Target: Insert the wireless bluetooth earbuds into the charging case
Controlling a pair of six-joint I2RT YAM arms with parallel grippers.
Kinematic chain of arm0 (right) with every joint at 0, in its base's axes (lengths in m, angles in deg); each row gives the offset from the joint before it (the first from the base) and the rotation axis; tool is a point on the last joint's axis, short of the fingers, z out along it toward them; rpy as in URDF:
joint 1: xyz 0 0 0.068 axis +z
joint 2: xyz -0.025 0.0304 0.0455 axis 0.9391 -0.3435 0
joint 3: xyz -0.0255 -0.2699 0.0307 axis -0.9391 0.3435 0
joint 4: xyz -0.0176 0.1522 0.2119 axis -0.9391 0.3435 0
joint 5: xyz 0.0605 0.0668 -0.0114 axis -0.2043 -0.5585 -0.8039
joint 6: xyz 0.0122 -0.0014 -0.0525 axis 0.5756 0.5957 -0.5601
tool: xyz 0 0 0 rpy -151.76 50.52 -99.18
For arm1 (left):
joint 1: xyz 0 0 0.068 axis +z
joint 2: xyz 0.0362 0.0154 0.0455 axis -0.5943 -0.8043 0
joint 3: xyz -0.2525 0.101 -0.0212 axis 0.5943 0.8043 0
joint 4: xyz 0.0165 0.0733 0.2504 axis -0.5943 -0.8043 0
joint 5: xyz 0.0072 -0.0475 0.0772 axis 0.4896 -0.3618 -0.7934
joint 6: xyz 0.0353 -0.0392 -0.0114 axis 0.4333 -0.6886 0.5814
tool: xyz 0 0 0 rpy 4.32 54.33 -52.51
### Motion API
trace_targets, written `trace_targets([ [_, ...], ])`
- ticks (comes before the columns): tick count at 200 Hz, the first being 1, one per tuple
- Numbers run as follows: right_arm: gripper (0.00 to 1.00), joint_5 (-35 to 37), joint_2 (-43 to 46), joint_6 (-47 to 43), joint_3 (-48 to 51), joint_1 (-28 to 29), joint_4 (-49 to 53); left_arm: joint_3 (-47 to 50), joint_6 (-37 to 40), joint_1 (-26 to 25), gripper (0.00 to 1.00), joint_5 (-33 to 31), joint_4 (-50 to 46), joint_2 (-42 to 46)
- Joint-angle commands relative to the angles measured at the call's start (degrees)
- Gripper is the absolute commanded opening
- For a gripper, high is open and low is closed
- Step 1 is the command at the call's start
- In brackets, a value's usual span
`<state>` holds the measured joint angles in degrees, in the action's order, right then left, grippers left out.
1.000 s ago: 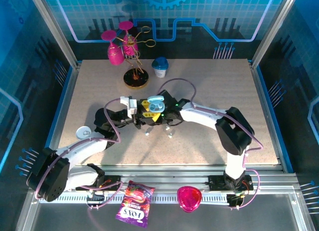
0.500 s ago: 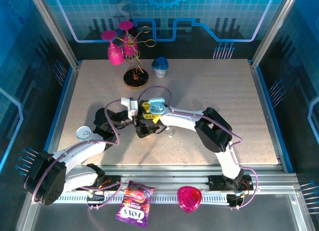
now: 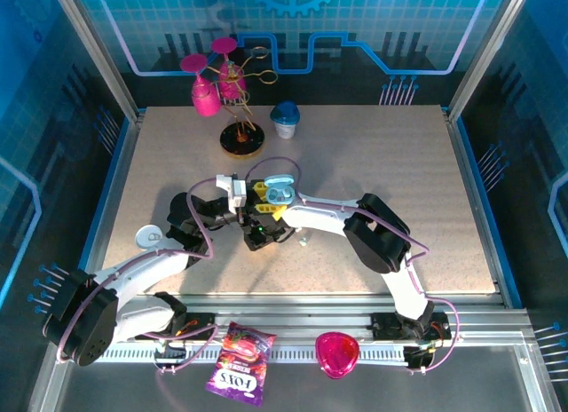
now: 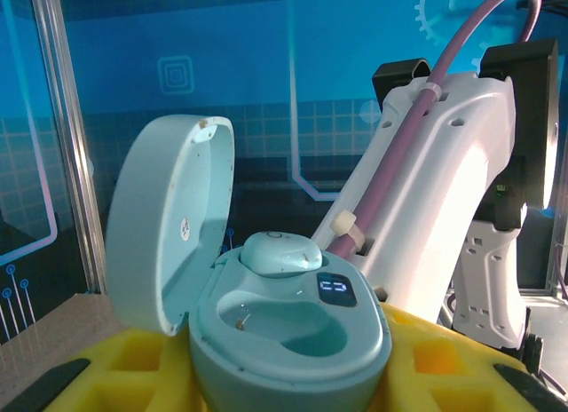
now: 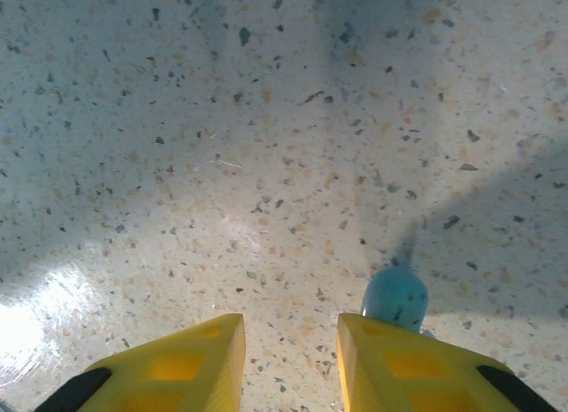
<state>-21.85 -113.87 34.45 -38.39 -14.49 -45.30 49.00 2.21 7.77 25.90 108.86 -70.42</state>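
Right hand (image 5: 290, 341) lower, open charging case (image 4: 284, 332) holding one earbud (image 4: 281, 253)

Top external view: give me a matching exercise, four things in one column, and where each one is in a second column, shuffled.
1 charging case
2 blue-lidded cup
3 pink heart-shaped dish
4 purple snack packet

A far side of the table, beside the wire stand
B near ledge, beside the right arm's base
C lid open, held in the left gripper
D near ledge, beside the left arm's base

Pairs: 1-C, 2-A, 3-B, 4-D
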Motion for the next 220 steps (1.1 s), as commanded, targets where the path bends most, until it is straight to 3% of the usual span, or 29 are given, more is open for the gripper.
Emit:
trace_targets([
  [1,0.33,2.6,2.0,0.1,0.9,-0.5,1.5,-1.5,0.9,-0.3,0.2,0.4,0.6,1.0],
  [113,0.34,10.1,5.6,-0.6,1.6,-0.8,1.6,-1.7,0.6,-0.6,0.2,0.4,0.8,2.2],
  [220,0.29,14.2,-2.8,-4.0,-7.2,-1.2,10.1,-1.8,0.4,-0.6,0.2,0.5,0.5,3.1],
])
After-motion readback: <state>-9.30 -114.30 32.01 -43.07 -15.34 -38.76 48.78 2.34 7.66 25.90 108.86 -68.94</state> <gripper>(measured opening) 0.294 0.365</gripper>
